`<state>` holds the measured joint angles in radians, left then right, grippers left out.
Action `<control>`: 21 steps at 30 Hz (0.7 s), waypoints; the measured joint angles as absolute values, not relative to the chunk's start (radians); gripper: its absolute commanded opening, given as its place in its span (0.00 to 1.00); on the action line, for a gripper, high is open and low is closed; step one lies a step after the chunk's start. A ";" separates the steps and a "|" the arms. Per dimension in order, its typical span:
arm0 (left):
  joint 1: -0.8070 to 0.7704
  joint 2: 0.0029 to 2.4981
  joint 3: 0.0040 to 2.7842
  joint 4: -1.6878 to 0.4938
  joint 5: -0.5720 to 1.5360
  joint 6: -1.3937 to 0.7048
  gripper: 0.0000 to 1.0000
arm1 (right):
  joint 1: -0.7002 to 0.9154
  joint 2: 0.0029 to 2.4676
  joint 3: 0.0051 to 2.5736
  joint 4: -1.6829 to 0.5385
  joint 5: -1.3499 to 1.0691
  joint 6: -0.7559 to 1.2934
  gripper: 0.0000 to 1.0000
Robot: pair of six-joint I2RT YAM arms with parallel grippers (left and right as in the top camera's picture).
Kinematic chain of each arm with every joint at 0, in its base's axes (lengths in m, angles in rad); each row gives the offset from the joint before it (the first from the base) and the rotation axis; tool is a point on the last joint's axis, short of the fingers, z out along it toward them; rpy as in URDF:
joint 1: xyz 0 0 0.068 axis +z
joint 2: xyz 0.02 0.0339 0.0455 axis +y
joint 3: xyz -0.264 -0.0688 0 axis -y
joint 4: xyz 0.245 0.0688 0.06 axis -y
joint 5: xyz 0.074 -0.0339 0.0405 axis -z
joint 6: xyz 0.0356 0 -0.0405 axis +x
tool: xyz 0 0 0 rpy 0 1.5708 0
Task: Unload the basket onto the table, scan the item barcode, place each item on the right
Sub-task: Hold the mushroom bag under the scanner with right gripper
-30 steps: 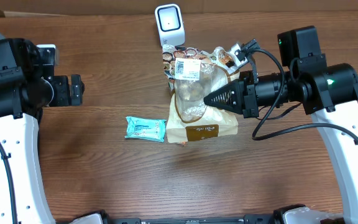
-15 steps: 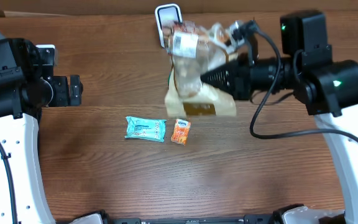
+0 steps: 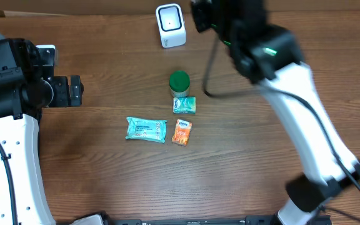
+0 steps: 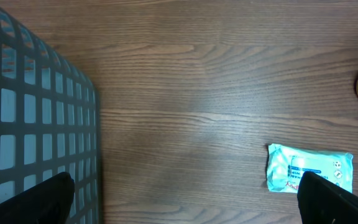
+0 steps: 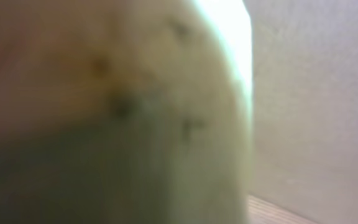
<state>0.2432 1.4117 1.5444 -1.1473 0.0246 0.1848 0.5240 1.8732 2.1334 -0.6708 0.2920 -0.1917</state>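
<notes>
A blurred pale yellow-brown bag fills the right wrist view, pressed close to the camera; my right gripper is shut on it, its fingers hidden behind it. From overhead only the raised right arm shows, reaching to the top edge beside the white barcode scanner; the bag is out of that view. My left gripper hovers open and empty at the left. On the table lie a light-blue wipes packet, an orange packet, a small teal packet and a green-lidded tub.
A grey wire basket stands at the table's left edge, under my left wrist. The right arm's black cable hangs down over the table's middle back.
The right arm has lifted the bag off the table and swung up toward the scanner at the back. The tub and the teal and orange packets that it covered now show. The left arm has not moved.
</notes>
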 measured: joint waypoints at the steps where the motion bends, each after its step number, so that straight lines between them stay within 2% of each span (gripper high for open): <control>1: 0.243 1.412 1.545 -1.147 0.024 0.185 1.00 | 0.525 1.912 2.133 -0.635 0.336 -0.219 0.04; 5: 0.243 1.412 1.545 -1.148 0.024 0.187 1.00 | 0.525 2.116 2.133 -0.420 0.538 -0.398 0.04; 9: 0.243 1.412 1.545 -1.149 0.024 0.187 0.99 | 0.525 2.245 2.131 -0.300 0.637 -0.562 0.04; 21: 0.243 1.412 1.545 -1.149 0.024 0.187 1.00 | 0.546 2.407 2.131 -0.232 0.731 -0.666 0.04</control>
